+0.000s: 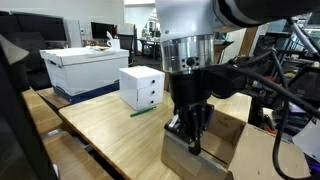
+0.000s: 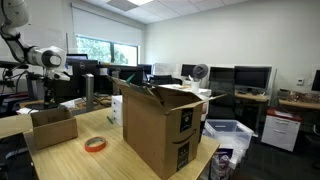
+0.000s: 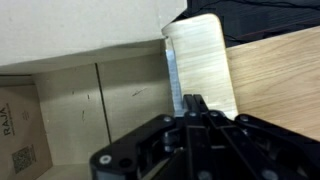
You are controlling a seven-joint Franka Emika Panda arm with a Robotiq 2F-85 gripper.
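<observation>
The pincer [image 3: 195,103] is drawn narrow and, in the wrist view, appears shut. It hangs right at the rim of the small cardboard box [image 3: 90,100], over the side where the box's wall meets the bare desk [image 3: 285,80]. In an exterior view the pincer [image 1: 190,133] points straight down over the box's [image 1: 228,128] open top, with a white carton [image 1: 142,87] well apart beyond the box. Because the hold sits on one end only, the slab will probably want to swing or slip. It seems best to move the pincer slowly and straight up or down, so that it runs parallel to the box's wall. The main risk is that the pincer's tip catches the box's rim or an upright flap. That could drag the light box across the desk. A small sideways shift toward the middle of the box before any vertical travel should give clearance on both sides. How deep the pincer reaches inside the box cannot be told, so the lower end is worth checking from the wrist view.
</observation>
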